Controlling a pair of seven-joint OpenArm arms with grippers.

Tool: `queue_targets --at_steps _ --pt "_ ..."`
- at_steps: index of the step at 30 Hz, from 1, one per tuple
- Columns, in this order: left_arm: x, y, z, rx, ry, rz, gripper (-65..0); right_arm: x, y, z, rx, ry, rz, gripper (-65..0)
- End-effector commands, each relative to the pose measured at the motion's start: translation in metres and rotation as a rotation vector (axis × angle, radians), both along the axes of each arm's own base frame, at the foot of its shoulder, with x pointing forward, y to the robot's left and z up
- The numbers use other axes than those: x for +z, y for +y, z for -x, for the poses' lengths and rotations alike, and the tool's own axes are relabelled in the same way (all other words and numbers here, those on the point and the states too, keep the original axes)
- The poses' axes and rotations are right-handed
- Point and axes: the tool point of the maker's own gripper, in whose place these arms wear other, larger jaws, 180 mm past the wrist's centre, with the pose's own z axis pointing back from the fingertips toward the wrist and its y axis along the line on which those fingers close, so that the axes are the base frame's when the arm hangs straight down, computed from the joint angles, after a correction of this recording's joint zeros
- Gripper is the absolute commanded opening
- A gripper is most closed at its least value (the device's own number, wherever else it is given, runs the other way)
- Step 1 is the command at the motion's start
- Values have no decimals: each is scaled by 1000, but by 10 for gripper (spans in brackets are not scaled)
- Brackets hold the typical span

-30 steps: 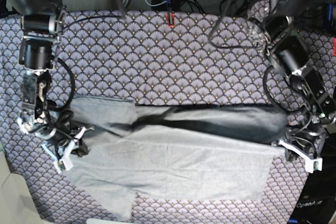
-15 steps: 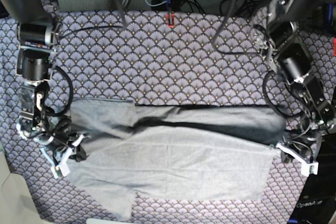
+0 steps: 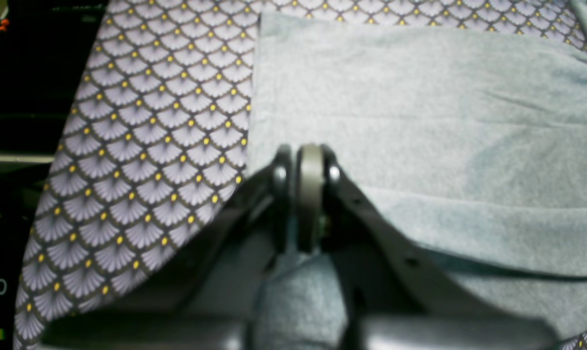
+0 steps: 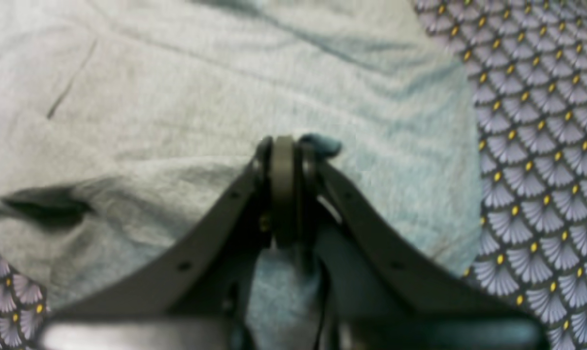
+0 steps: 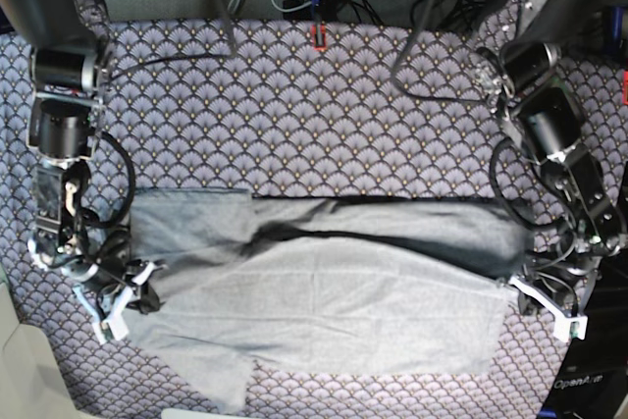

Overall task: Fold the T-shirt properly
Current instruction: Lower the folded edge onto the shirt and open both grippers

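the t-shirt [image 5: 324, 301] lies on the tablecloth [image 5: 294, 115], a tool at each end: left tool [image 5: 545, 303], right tool [image 5: 118, 311].

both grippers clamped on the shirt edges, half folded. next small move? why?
Probably carry both ends a little further toward the near table edge. The left gripper and right gripper are each shut on the T-shirt, and the upper layer covers only part of the shirt: a darker band is exposed along the far side, and the near hem isn't matched yet.
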Motion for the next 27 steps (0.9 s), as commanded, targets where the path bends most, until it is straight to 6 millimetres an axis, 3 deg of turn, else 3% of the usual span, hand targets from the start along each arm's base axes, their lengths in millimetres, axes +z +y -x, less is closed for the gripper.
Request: queue_targets --at_steps 1,10,19,27 --pt "30 6 -11 3 -83 -10 -650 29 -5 -14 -5 -80 -9 -635" --pt "33 7 -13 3 -89 -12 -650 36 -5 -18 -5 -94 -9 -610" --pt "57 6 -25 -1 -137 -14 -650 31 -8 -19 4 -88 67 -610" --pt "60 6 -27 -1 -142 -15 -650 3 -6 -21 1 -45 47 -612"
